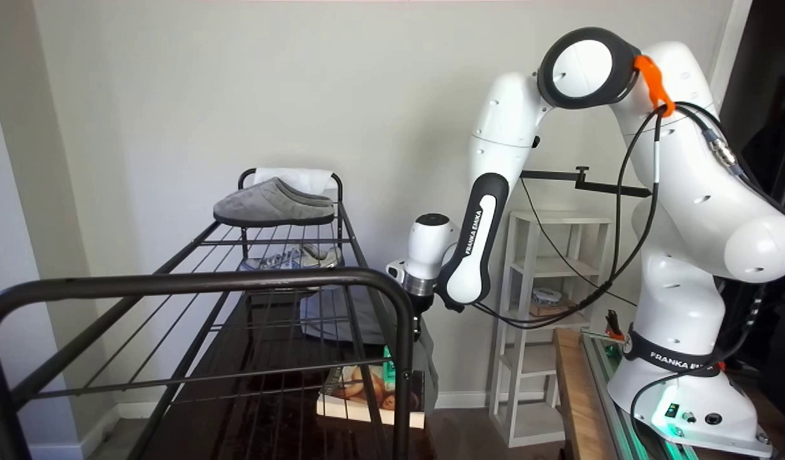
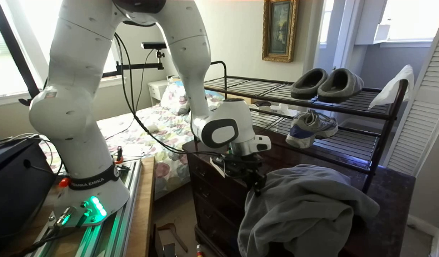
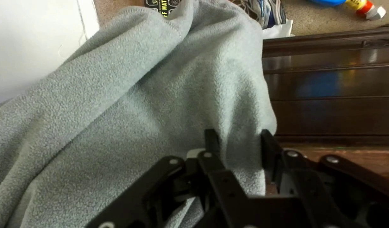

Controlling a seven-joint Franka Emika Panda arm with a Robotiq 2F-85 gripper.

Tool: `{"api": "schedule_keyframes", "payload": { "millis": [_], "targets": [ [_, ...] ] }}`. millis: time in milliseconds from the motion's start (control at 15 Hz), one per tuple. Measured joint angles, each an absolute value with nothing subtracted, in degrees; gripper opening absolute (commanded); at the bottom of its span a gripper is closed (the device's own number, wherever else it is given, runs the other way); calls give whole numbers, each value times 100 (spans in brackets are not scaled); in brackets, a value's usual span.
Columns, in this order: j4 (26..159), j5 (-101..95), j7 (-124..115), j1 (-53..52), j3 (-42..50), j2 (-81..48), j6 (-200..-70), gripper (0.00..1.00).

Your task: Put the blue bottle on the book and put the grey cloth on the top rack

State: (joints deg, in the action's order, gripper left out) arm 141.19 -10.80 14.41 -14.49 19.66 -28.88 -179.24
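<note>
Grey cloth (image 3: 143,110) partly between the parted fingertips (image 3: 211,141) of the tool (image 3: 239,137)

The white arm (image 1: 695,182) has black cables (image 1: 598,294), 1 orange strap (image 1: 652,80) (so bright!) and 2 FRANKA EMIKA labels (image 1: 474,232).
</note>
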Motion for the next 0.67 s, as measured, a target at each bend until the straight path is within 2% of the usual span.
{"api": "schedule_keyframes", "payload": {
  "millis": [67, 667],
  "targets": [
    [14116, -1080, 1441, -1426, 1944, -2884, -17891, 0],
    [14093, -1075, 1438, -360, 1238, -2083, -17416, 2]
  ]
}}
